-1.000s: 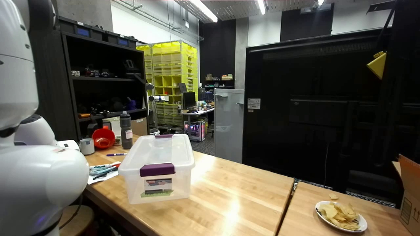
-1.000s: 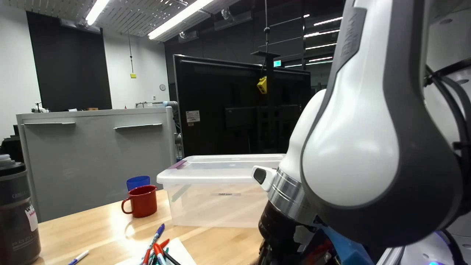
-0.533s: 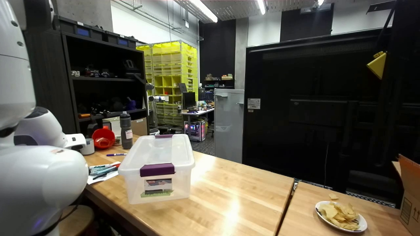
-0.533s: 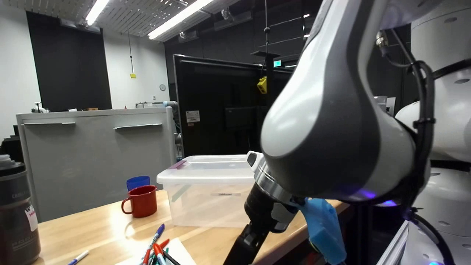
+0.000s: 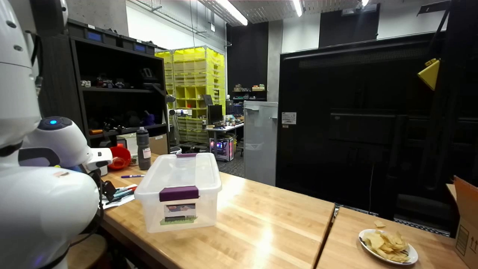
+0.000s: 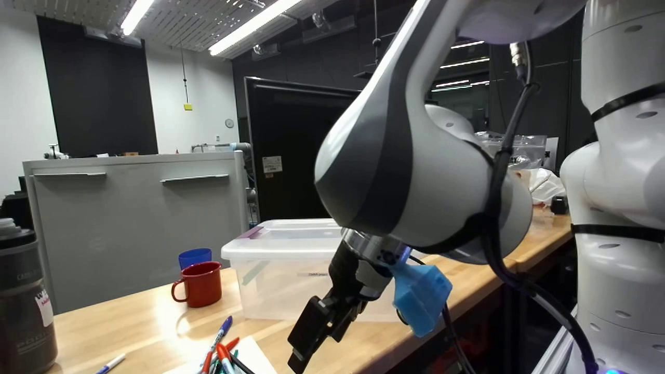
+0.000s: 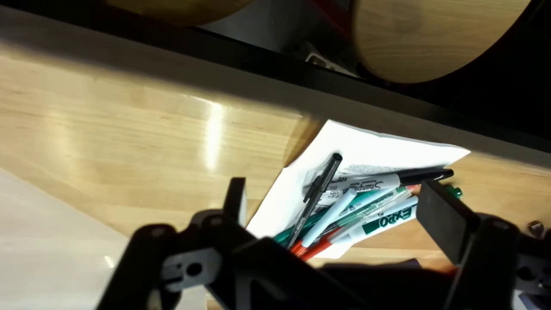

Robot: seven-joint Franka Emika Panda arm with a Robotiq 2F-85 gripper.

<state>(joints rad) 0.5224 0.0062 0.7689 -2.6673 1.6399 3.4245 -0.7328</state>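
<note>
Gripper, jaws apart, markers ahead of it
In an exterior view it has partly emerged from behind the arm.

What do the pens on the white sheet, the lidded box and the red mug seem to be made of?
Pens: likely smooth plastic, given evenly coloured caps and printed barrels.
Lidded box: probably smooth translucent plastic; the tabletop shows faintly through its cloudy walls.
Red mug: glossy, judging by its sheen; enamelled metal or ceramic, unclear which.
</note>
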